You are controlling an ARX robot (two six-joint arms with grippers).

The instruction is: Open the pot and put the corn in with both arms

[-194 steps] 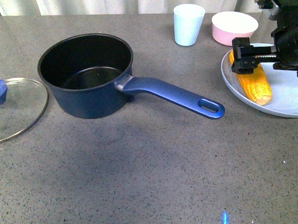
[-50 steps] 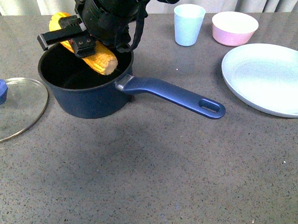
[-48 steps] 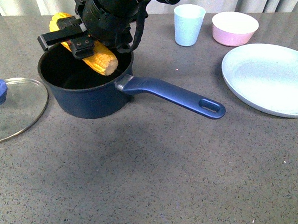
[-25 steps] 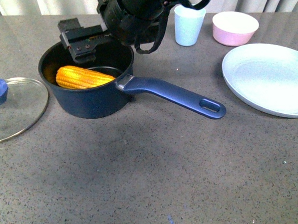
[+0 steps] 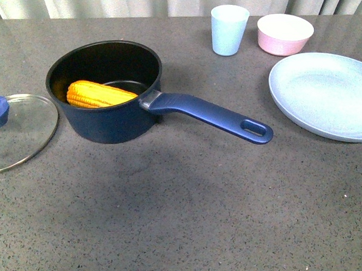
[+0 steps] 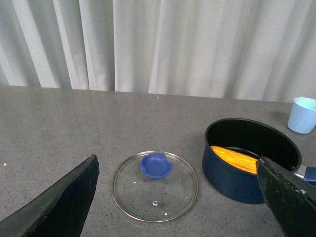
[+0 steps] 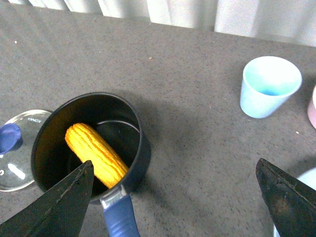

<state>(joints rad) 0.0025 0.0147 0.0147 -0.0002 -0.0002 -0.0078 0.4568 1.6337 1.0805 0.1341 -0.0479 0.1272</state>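
Inside the pot the corn is seen lying on the black base, tip toward the handle side. The glass lid rests on the desk just beside the pot. Both the left pincer and the right pincer are spread wide, nothing gripped, drawn back away from pot and corn. Risk judged small: a careless descent could knock the long handle and shift the pot.
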